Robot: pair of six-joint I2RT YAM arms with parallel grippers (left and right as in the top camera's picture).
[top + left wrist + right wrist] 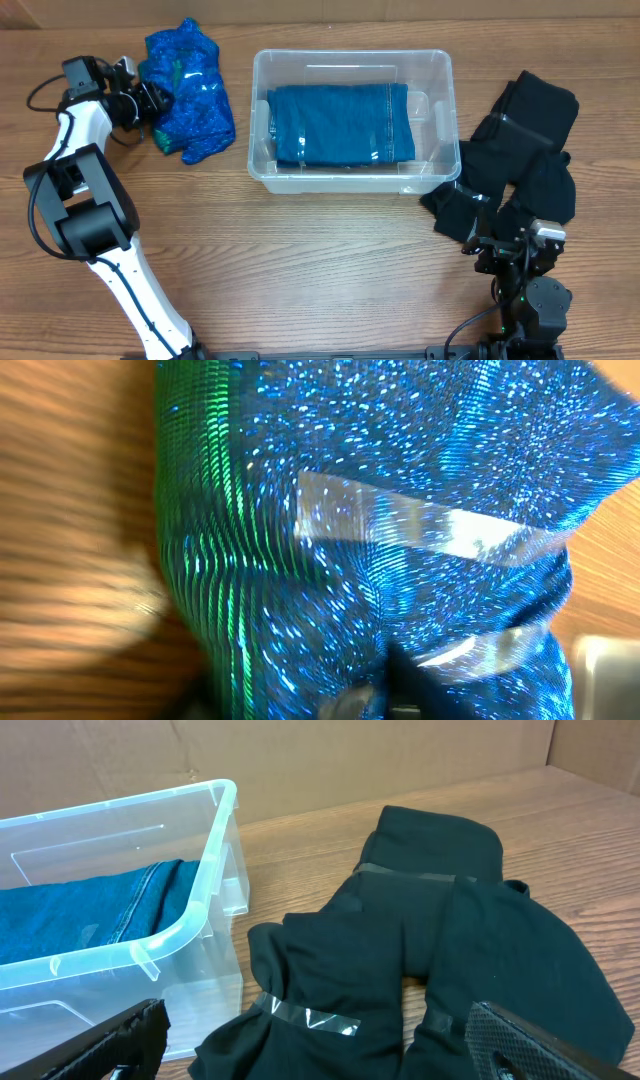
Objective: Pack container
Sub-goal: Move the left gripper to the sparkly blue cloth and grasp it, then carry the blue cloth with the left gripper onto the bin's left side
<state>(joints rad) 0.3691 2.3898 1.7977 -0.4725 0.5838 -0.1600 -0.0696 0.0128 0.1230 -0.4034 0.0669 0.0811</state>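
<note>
The clear plastic container (443,100) stands mid-table with a folded blue denim garment (340,125) inside; both also show in the right wrist view, container (190,920) and denim (90,915). A sparkly blue cloth (195,95) bound with clear tape lies to its left and fills the left wrist view (400,480). My left gripper (150,100) is at that cloth's left edge, fingers (385,695) close together in its folds. A black taped garment (525,140) lies right of the container. My right gripper (508,250) is open over its near end (420,920).
The table is bare wood in front of the container. A cardboard wall (350,760) stands behind the table. The left arm's cable (40,95) loops at the far left edge.
</note>
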